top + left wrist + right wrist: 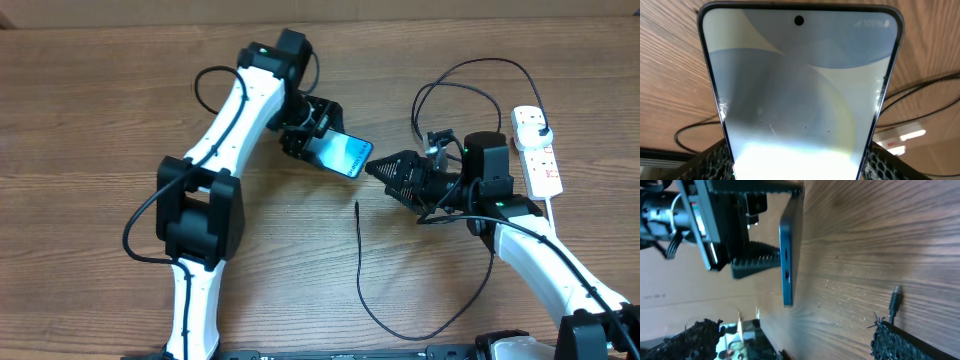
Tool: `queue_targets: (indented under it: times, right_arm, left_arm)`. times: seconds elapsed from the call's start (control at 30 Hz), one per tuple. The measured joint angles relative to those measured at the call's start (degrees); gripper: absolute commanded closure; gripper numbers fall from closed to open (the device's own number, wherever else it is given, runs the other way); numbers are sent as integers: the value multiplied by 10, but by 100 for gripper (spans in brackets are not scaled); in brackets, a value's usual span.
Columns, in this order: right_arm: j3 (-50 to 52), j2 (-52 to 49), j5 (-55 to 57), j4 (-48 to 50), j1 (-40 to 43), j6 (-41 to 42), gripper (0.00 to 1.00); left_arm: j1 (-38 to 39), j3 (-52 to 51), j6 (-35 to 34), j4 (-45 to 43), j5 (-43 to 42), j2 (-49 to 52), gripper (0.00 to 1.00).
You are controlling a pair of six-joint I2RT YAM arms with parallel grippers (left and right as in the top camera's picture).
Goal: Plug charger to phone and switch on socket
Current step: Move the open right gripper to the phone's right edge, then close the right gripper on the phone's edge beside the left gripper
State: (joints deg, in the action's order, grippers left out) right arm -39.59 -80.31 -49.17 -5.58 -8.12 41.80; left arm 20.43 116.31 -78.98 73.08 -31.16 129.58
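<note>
- The wooden tabletop [90, 110] carries everything.
- The left arm [230, 120] reaches in from the near left. The right arm [540, 250] reaches in from the near right. Their ends face each other near the middle of the tabletop.
- The socket [545, 165] lies at the far right, well apart from the phone. It has reddish switch marks on its top, and whether they are switched on cannot be told.
- The phone [343, 154] is near the middle with its screen lit. The left fingers [710, 162] are clamped on its two long edges at one end. In the right wrist view its free end stands clear of the tabletop and points towards the right arm.
- The right fingers [892, 342] are spread wide apart with nothing between them. They are just beside the phone's free end but do not touch it.
- The charger [405, 333] is a thin black cable lying loose in a curve on the tabletop.
- Its plug [540, 129] sits on the socket's far end.
- Its connector tip [357, 206] lies flat on the wood near the phone's free end. Nothing holds it.
</note>
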Motion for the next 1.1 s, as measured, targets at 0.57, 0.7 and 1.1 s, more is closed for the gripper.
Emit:
queue_targets:
  times: [0.57, 0.7, 1.1]
  right_arm:
    - [0, 0, 50, -12, -2, 0, 0]
    - [0, 0, 61, -15, -2, 0, 7]
    - [0, 0, 91, -17, -2, 3, 44]
  left_arm:
    - [78, 0, -6, -18, -40, 0, 96]
    - [90, 0, -9, -19, -43, 0, 96]
    - [97, 0, -26, -24, -44, 0, 96]
